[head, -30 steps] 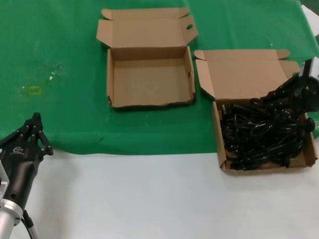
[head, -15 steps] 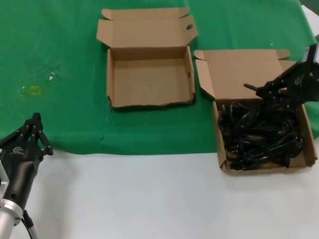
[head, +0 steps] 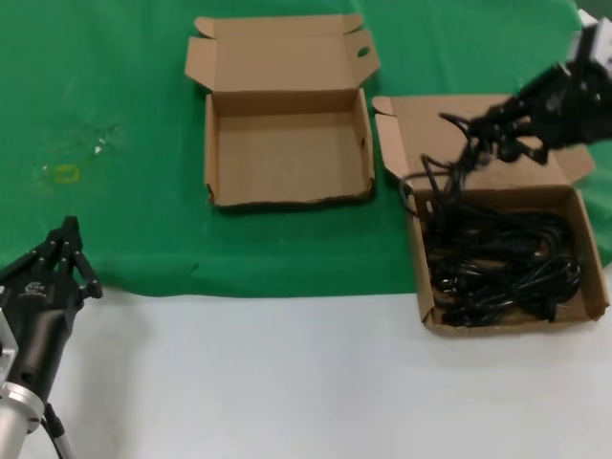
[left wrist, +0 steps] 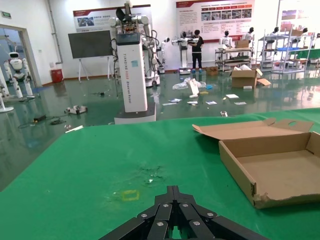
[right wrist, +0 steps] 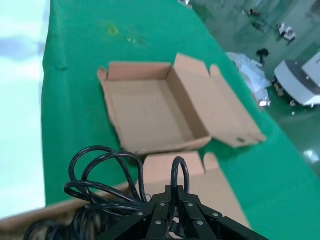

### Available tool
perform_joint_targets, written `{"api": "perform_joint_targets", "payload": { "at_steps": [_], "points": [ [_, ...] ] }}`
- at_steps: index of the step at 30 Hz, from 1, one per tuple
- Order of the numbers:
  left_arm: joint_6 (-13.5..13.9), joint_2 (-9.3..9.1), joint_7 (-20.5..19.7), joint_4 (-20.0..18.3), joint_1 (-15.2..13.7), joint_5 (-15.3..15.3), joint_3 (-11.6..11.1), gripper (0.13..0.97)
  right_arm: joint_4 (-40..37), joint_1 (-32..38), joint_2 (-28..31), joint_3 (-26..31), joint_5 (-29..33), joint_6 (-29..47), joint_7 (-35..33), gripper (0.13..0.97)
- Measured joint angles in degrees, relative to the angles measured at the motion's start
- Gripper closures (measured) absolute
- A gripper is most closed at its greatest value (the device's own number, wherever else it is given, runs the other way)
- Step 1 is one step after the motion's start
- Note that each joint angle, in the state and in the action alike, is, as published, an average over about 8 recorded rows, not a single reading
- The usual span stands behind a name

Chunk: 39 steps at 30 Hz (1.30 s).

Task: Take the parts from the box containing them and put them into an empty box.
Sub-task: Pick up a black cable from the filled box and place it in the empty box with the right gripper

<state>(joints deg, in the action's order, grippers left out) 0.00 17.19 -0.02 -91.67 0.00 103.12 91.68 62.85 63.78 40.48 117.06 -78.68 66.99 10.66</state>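
Observation:
My right gripper [head: 475,127] is shut on a black power cord [head: 446,164] and holds it lifted above the open lid of the right box [head: 427,308]. The cord's loops [right wrist: 102,175] hang from the jaws and trail down into the pile of black cords [head: 502,260] in that box. The empty box [head: 287,198] stands to the left of it on the green cloth, lid open; it also shows in the right wrist view [right wrist: 150,105] and the left wrist view [left wrist: 280,167]. My left gripper [head: 69,229] is shut and empty at the near left.
The green cloth [head: 105,76] covers the far half of the table, with a small yellow mark [head: 65,173] on its left. The near half is white tabletop [head: 287,382]. Both boxes' lids lie open toward the far side.
My right gripper has risen out of the right box and moved back and left over its lid, drawing one cord up from the pile. The left arm has not moved.

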Motion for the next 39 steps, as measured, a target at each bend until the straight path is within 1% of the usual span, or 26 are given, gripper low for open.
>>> {"api": "perform_joint_targets", "payload": {
  "at_steps": [8,17,27,39],
  "points": [
    [0.0,0.00,0.0,0.0,0.0,0.0,0.0,0.953,-2.9,5.5,-4.6,1.5,1.3,0.0,0.1,0.923],
    [0.0,0.00,0.0,0.0,0.0,0.0,0.0,0.953,-11.6,12.7,-12.9,3.9,2.8,-1.2,-2.0,0.923],
    [0.0,0.00,0.0,0.0,0.0,0.0,0.0,0.953,-26.7,19.0,-22.4,4.8,2.7,-5.1,-6.6,0.923],
    [0.0,0.00,0.0,0.0,0.0,0.0,0.0,0.953,-49.5,24.3,-32.0,2.4,-0.3,-10.9,-17.4,0.923]
  ]
}}
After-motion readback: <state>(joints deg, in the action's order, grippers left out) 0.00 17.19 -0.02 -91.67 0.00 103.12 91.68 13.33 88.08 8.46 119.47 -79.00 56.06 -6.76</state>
